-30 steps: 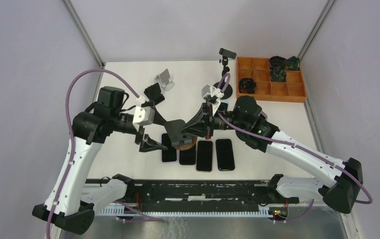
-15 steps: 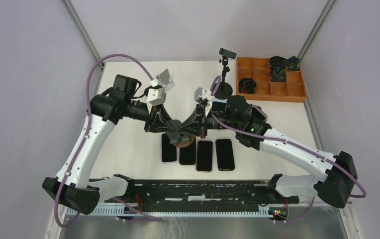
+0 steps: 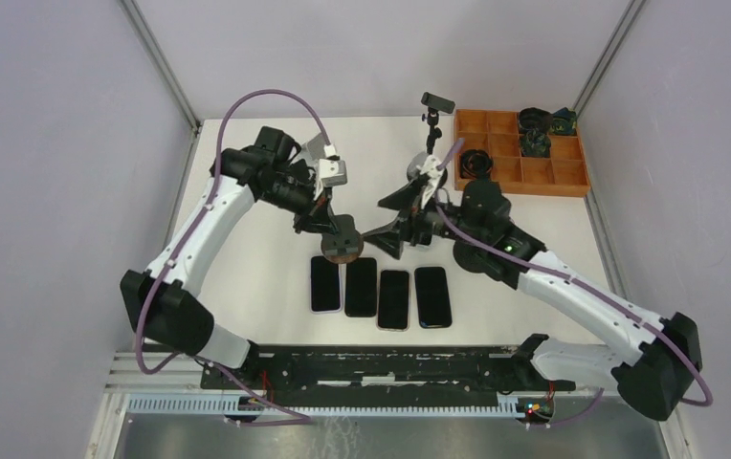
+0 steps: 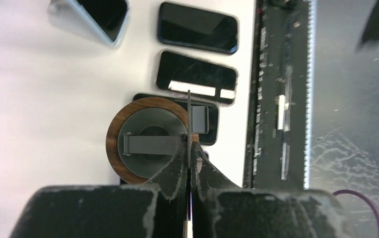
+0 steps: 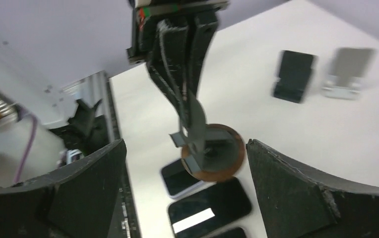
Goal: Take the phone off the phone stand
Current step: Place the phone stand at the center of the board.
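The phone stand [image 3: 343, 247] has a round wooden base and a thin grey upright plate. My left gripper [image 3: 335, 228] is shut on the edge of that plate. In the left wrist view the fingertips [image 4: 190, 146] pinch it from above, with the stand [image 4: 148, 139] below them. No phone rests on the plate. The base overlaps the far ends of several dark phones [image 3: 393, 298] lying flat in a row. My right gripper [image 3: 381, 222] stands open just right of the stand, and its fingers [image 5: 286, 193] are wide apart.
An orange compartment tray [image 3: 534, 172] holding black parts sits at the back right. A black tripod holder [image 3: 435, 100] stands beside it. A dark tilted phone holder [image 5: 293, 76] and a silver stand [image 5: 348, 73] are at the far side. A black rail [image 3: 390, 368] runs along the near edge.
My right gripper opened, let go of the stand and drew back right. My left gripper swung in and shut on the plate. The stand shifted slightly toward the far side.
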Controlling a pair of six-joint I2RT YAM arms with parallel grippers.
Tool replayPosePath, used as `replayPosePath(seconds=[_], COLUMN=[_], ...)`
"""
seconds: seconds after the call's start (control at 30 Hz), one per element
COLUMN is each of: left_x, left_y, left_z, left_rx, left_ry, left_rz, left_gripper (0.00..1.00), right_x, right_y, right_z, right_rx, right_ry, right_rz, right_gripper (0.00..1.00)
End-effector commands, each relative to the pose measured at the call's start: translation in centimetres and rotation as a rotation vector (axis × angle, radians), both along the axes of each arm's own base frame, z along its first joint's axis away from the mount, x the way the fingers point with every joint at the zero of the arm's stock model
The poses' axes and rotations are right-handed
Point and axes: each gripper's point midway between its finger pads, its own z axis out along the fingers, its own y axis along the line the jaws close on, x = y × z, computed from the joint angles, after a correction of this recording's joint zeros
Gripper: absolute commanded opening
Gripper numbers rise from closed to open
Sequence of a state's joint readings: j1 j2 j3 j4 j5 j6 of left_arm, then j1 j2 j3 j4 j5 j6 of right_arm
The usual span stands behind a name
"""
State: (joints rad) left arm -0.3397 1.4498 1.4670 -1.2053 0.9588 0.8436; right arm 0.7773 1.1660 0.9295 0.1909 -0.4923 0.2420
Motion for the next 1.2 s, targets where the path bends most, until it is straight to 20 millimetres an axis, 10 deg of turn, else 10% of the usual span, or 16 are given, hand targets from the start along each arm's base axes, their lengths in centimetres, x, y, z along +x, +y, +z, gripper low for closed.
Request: replayPosePath(seconds=[0.0, 0.43, 0.63, 1.17], left_x=[4.5, 16.4, 20.3, 23.6], left_y=[0.1, -3.1, -3.4, -4.5], left_z=[-0.8, -6.1, -9.9, -13.6], left_rx=[0.074, 0.127, 0.188, 0.142], left_ry=[-0.131, -0.194, -0.227, -0.266], left_rz=[0.013, -0.017, -0.029, -0.030], left_gripper=[0.02, 0.02, 0.02, 0.02], right_x=[2.9, 1.5, 1.2, 1.5], right_y=[-5.3, -14.0, -14.9, -14.9], right_z=[2.2, 1.1, 1.3, -3.1], right_rx=[-0.010, -0.195, -0.219, -0.265], right_ry=[-0.044, 0.117, 0.134, 0.182], right_rz=[-0.224, -0.533, -0.569, -0.578], right_gripper=[0.98, 0.98, 0.98, 0.98])
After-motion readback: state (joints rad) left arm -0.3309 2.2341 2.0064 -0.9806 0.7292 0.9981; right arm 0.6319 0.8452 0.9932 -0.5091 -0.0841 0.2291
